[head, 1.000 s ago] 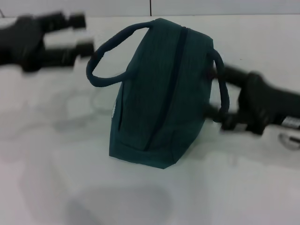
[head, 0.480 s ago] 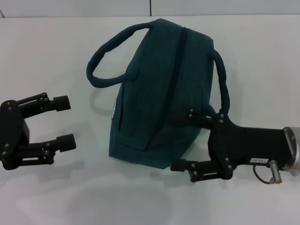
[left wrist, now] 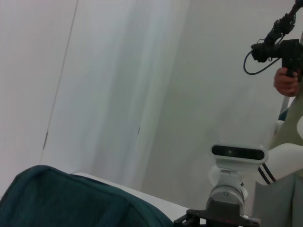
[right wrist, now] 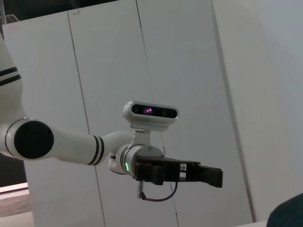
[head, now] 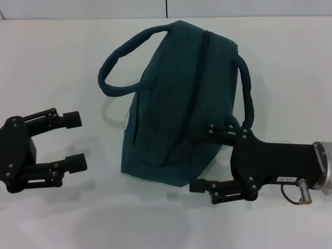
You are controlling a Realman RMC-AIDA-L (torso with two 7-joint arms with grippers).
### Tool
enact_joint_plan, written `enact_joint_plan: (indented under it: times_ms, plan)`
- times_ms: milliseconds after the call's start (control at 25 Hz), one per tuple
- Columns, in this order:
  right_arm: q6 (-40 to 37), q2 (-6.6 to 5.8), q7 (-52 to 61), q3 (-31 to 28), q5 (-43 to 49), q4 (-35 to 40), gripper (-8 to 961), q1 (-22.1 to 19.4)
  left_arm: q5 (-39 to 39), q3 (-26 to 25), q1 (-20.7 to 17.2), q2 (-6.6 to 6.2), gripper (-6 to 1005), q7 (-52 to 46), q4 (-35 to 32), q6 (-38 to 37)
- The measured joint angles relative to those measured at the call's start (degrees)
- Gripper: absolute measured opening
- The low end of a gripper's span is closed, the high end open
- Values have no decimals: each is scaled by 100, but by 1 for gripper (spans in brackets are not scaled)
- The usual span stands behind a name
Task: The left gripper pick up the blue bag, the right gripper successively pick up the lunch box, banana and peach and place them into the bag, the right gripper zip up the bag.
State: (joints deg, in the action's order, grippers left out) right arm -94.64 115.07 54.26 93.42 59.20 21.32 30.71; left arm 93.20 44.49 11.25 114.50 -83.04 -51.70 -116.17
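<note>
Scene: we see a white table (head: 52, 218) from the head camera, with a wall behind it.

Bag: a dark blue-green bag (head: 179, 104) stands near the middle of the table, leaning over to one side. Its dark zipper (head: 194, 88) runs along the top ridge and looks closed. We see no lunch box or fruit.

Handles: one looped handle (head: 116, 67) sticks out on the robot's left side of the bag; the other handle (head: 245, 88) hangs down the robot's right side.

Left gripper: the left gripper (head: 75, 141) sits low at the left of the bag, apart from it. We see its two fingers spread wide with nothing between them, tips pointing toward the bag.

Right gripper: the right gripper (head: 202, 161) is at the lower right corner of the bag. Its fingers are spread wide and hold nothing. The upper finger (head: 215, 135) lies against or just in front of the bag's side, below the hanging handle; we cannot tell whether it touches. The lower finger (head: 210, 185) is just off the bag's bottom corner.

Left wrist camera: we see the top of the bag in the lower corner, a pale wall, and the other arm's camera mount (left wrist: 236, 153) farther off.

Right wrist camera: we see the left arm (right wrist: 61, 142) across the way, before white wall panels.
</note>
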Motion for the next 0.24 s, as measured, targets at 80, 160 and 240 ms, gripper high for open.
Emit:
enact_joint_plan:
  times_ms: [80,160,240]
  plan:
    - [9,-17,-5,-5,-8,1,870,-6,17,20,27,5,875,-5,1,-1]
    - [11,-36,-5,-8,-15,3,870,-10,19,48,65,9,875,-13,2,-2]
    - [13,-60,-5,-12,-25,4,870,-18,21,63,104,16,875,-19,3,-3]
